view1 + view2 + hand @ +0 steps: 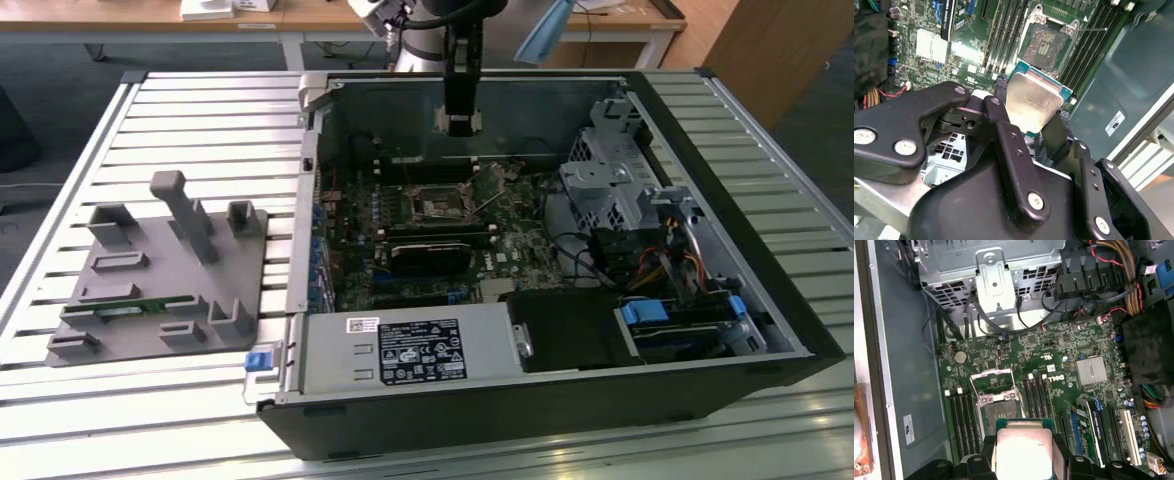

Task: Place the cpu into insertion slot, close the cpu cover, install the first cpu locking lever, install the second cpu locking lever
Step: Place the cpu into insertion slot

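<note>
Fingers (1053, 134) of the black gripper (1029, 114) are set wide, pinching the small flat square cpu (1035, 97) with its silver-grey metal top by two opposite edges. Beyond the fingertips, apart from the chip, lies the square, dark-centred, silver-rimmed insertion slot (1046, 45) in the green circuit board (1064, 347). Its thin silver frame-shaped cpu cover (992, 385) stands flipped open on the side away from the fingers.

Exterior view high; both wrist views over motherboard (1064, 347) (969, 55)

Robotics lab, as I see it: open computer case (534, 410) beneath my gripper (461, 128), slatted metal bench (200, 110) under it, office desks (147, 22) beyond.
</note>
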`<state>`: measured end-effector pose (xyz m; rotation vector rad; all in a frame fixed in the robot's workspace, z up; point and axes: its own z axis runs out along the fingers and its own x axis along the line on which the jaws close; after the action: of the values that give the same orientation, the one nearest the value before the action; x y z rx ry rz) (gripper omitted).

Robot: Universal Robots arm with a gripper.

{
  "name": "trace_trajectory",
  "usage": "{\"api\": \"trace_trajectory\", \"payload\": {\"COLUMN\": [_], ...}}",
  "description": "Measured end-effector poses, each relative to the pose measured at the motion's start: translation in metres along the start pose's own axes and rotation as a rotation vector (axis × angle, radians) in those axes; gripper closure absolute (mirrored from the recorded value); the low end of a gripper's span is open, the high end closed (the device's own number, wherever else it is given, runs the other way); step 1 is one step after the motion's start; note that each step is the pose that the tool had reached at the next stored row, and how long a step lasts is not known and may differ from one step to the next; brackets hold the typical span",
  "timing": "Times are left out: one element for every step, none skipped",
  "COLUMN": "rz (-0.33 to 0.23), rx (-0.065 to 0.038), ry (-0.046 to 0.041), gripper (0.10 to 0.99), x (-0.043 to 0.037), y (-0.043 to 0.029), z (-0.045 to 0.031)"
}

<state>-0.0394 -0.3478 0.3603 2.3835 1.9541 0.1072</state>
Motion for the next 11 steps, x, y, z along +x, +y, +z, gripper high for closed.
{"api": "trace_trajectory", "payload": {"rz": [-0.018,-0.038,-0.055,-0.073,-0.091,-0.109,-0.127,-0.145,-0.163,-0.18,-0.197], "rx": [0.0,0.001,0.001,0.001,0.002,0.002,0.002,0.002,0.003,0.003,0.003], "ry": [0.0016,0.0034,0.0051,0.0067,0.0083,0.0101,0.0115,0.0131,0.0147,0.0162,0.0176], "gripper": [0.553,0.553,0.553,0.553,0.553,0.553,0.553,0.553,0.553,0.553,0.553], "x": [0.0,0.0,0.0,0.0,0.0,0.0,-0.0001,-0.0001,-0.0001,-0.0001,-0.0001], "y": [0.0,0.0,-0.0001,-0.0001,-0.0002,-0.0002,-0.0003,-0.0003,-0.0004,-0.0004,-0.0005], "z": [0.0003,0.0007,0.0011,0.0016,0.0021,0.0027,0.0033,0.0039,0.0045,0.005,0.0055]}}
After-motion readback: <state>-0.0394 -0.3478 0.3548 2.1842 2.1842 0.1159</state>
